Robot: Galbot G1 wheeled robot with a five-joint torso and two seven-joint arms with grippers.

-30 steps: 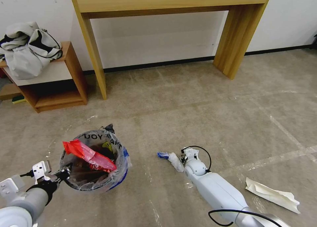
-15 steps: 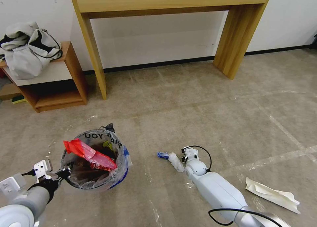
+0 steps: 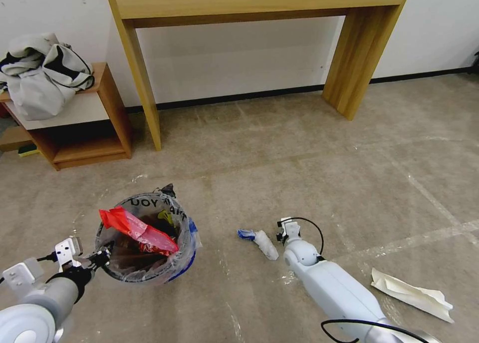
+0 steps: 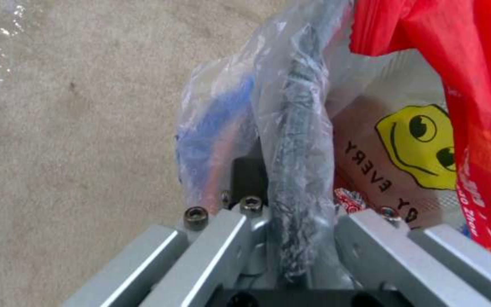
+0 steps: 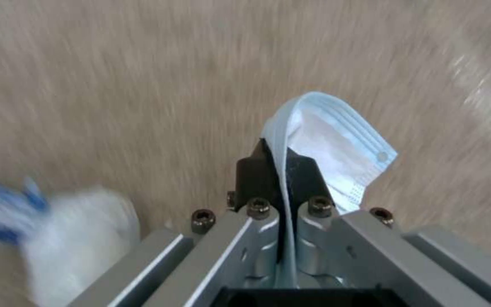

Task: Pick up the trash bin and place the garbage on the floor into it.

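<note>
Left gripper (image 3: 102,257) clamps trash bin (image 3: 147,238) rim at nine o'clock, steadying it; right gripper (image 5: 279,170) pinches face mask (image 5: 336,145) for binning.

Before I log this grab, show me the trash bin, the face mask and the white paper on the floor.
trash bin (image 3: 185,263): head view, blue rim at its right side.
face mask (image 5: 342,149): right wrist view, pleated blue panel.
white paper (image 3: 411,294): head view, middle of the crumpled sheet.

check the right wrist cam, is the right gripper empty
No, the right gripper is shut on a light blue face mask, pinched between its black fingertips.
</note>
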